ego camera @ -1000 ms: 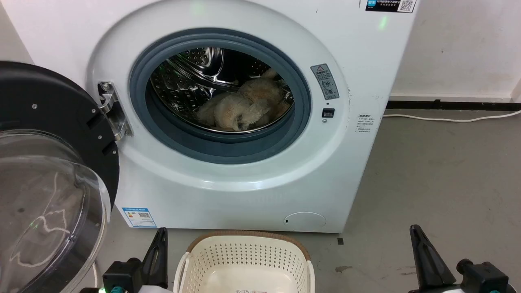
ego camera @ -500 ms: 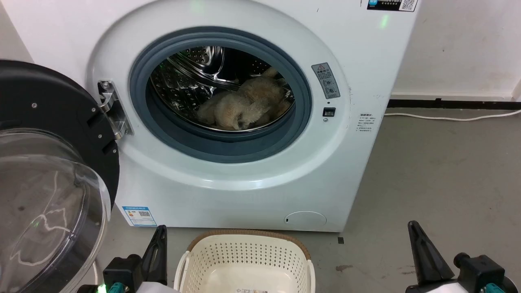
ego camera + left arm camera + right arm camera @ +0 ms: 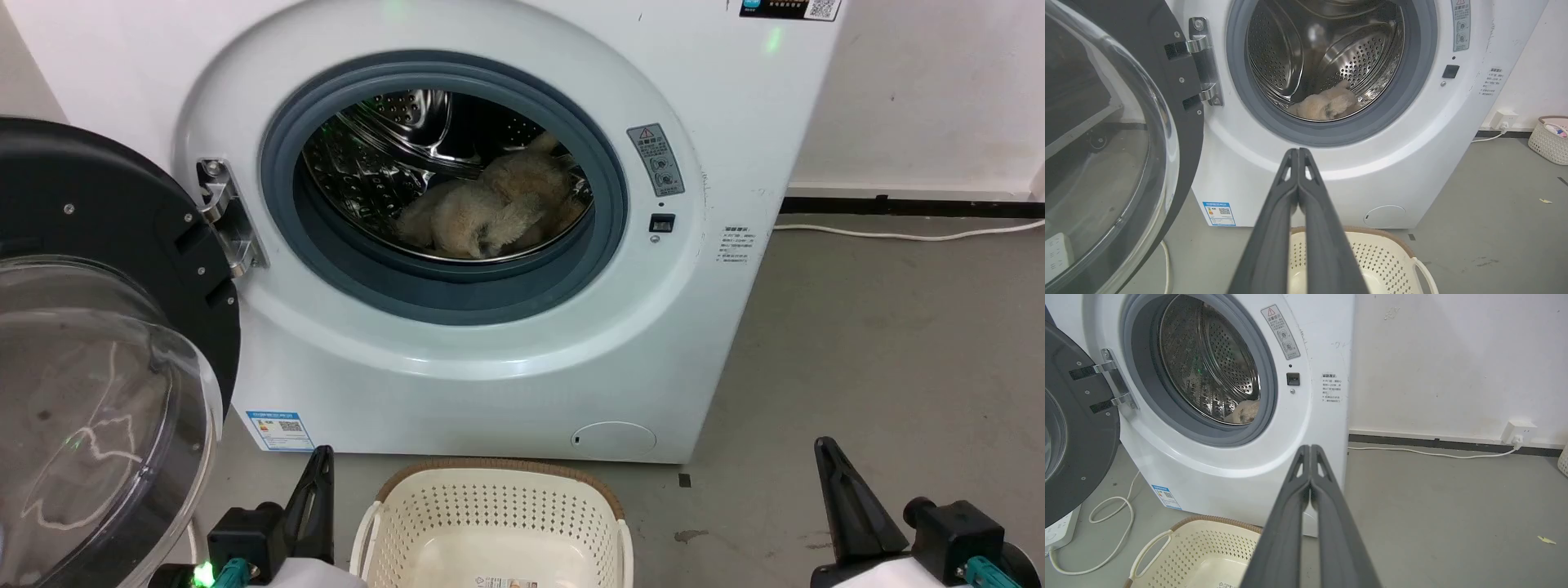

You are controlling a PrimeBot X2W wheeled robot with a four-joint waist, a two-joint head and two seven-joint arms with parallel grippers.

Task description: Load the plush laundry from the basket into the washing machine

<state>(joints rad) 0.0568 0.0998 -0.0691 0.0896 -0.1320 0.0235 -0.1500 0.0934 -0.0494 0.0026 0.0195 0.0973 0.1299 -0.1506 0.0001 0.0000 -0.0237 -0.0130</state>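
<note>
While left gripper (image 3: 1298, 150) and right gripper (image 3: 1310, 447) sit pressed together, head view best shows shaggy cream-beige plush laundry (image 3: 490, 208), seemingly curled, in steel drum (image 3: 367, 163).

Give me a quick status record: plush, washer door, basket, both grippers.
plush laundry: lying inside the washing machine
door: swung open to the left
basket: on the floor in front of the machine, no plush visible in it
left gripper: shut, holding nothing
right gripper: shut, holding nothing
task: loading looks done
</note>
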